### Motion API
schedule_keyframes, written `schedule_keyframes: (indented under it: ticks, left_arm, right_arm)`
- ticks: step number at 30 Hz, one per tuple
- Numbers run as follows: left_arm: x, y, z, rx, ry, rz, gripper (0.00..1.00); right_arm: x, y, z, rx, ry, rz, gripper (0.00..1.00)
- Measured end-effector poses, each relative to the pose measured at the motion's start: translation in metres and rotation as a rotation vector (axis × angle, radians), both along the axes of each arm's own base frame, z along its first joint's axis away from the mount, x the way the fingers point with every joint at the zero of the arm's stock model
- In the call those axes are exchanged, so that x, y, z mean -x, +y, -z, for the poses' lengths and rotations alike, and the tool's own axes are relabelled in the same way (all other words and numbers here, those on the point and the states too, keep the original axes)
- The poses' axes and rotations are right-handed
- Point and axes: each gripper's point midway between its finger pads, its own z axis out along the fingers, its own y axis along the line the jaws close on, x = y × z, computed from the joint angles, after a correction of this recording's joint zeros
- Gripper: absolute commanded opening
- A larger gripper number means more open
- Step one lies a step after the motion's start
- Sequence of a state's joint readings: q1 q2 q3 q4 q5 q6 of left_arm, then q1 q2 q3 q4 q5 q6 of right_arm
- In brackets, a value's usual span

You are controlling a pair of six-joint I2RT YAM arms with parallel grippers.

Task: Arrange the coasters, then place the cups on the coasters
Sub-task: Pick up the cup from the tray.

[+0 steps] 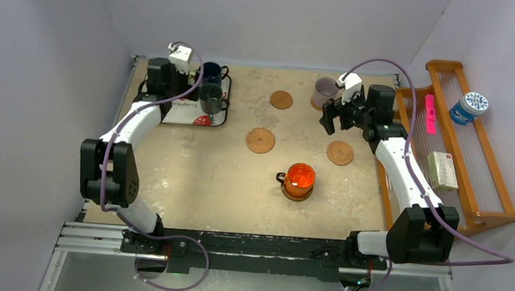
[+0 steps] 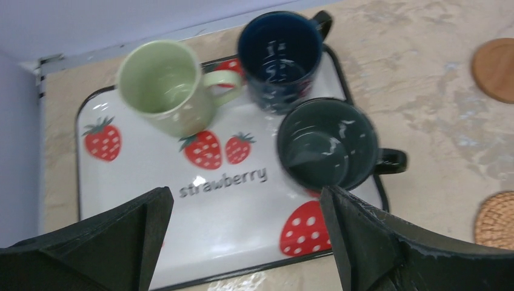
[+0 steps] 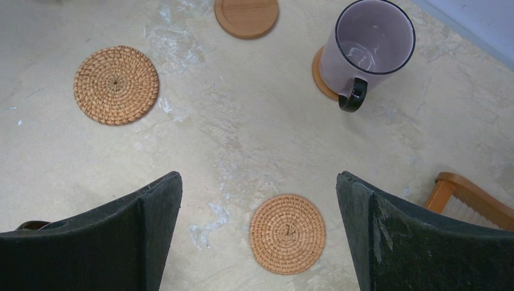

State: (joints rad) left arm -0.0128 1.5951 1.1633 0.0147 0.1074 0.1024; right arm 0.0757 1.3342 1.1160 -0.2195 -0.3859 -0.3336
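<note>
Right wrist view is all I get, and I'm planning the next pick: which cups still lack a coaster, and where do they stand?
Observer: Three: the pale green cup, navy cup and dark green cup all stand on the strawberry tray, far left of the table.
Operator: Is the left arm gripping one?
Observer: No. The left gripper hangs open above the tray, holding nothing.
Operator: Any cup hidden behind my fingers?
Observer: Yes, the orange cup sits on a dark coaster, mid-table toward the bases.
</note>
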Motion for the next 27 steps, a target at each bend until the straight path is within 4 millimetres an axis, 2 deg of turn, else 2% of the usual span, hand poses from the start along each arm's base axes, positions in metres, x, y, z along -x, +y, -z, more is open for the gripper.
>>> schedule_keyframes:
  ticks: [7,11,16,19,27]
  left_arm:
    - [-0.024,-0.059,0.009,-0.006,0.066,0.133,1.0]
    - [-0.035,-0.078,0.019,-0.004,0.107,0.174,1.0]
    - [-0.045,-0.086,0.033,0.002,0.154,0.191,1.0]
    - [-0.043,-0.087,0.042,-0.001,0.187,0.192,1.0]
    - [-0.044,-0.094,0.051,-0.005,0.225,0.204,1.0]
  right_arm:
    - [0.002,0.002,0.001,0.001,0.006,-0.006,0.99]
    - [0.002,0.003,0.001,0.001,0.008,-0.008,0.99]
    - [0.003,0.004,0.0,0.0,0.006,-0.009,0.99]
    - [0.004,0.004,-0.002,-0.001,0.001,-0.009,0.99]
    - [0.005,0.006,-0.004,-0.003,-0.004,-0.013,0.99]
